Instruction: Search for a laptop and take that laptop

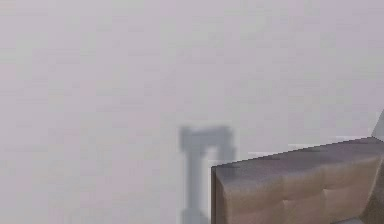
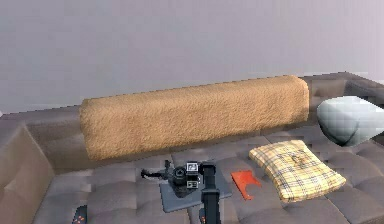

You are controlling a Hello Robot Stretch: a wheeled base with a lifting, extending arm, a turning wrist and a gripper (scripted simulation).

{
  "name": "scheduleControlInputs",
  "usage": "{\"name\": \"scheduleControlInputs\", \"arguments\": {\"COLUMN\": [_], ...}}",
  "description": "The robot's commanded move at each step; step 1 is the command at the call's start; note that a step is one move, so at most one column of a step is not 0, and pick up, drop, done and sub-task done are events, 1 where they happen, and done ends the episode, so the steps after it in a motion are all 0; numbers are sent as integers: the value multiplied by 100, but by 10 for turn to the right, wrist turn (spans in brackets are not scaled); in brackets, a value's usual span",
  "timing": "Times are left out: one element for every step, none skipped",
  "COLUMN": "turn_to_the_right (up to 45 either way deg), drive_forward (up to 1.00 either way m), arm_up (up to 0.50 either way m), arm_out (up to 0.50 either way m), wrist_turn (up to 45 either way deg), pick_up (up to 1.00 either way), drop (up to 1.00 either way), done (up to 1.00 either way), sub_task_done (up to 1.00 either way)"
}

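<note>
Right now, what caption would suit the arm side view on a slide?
Gripper near a flat grey thing on a grey sofa with a long tan bolster.

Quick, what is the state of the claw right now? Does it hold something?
Claw: cannot be told whether it holds anything, because a flat grey thing lies on the sofa right at its far end.

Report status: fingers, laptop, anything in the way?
Fingers at a flat grey slab on the cushions, maybe the laptop. Hold: can't tell. Red thing, plaid pillow close by.
</note>
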Motion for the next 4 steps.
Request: {"name": "scheduleControlInputs", "arguments": {"turn_to_the_right": [0, 0, 0, 0], "drive_forward": [0, 0, 0, 0], "arm_up": [-30, 0, 10, 0], "arm_out": [0, 0, 0, 0], "wrist_turn": [0, 0, 0, 0], "pick_up": [0, 100, 0, 0], "drop": [0, 0, 0, 0], "done": [0, 0, 0, 100], "sub_task_done": [0, 0, 0, 0]}}
